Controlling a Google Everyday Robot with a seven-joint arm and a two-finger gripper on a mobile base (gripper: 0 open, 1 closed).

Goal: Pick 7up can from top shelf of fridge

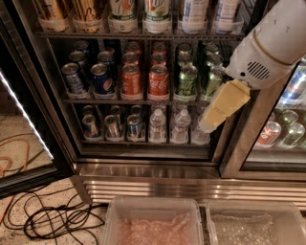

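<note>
Two 7up cans (123, 8) (157, 8), white with green lettering, stand side by side in whitish cup holders on the top shelf (143, 35) of the fridge (143, 177); only their lower parts show. Gold cans stand to their left and white-and-blue cans to their right. My gripper (208, 124), with yellowish fingers on a white arm coming from the upper right, hangs in front of the middle and lower shelves at the right side. It is well below and to the right of the 7up cans.
The middle shelf holds Pepsi cans (102, 79), Coca-Cola cans (158, 81) and green cans (187, 80). The lower shelf holds small cans and water bottles (157, 125). The open door (28, 129) is at left, cables (57, 220) lie on the floor, and two plastic bins (153, 225) are at front.
</note>
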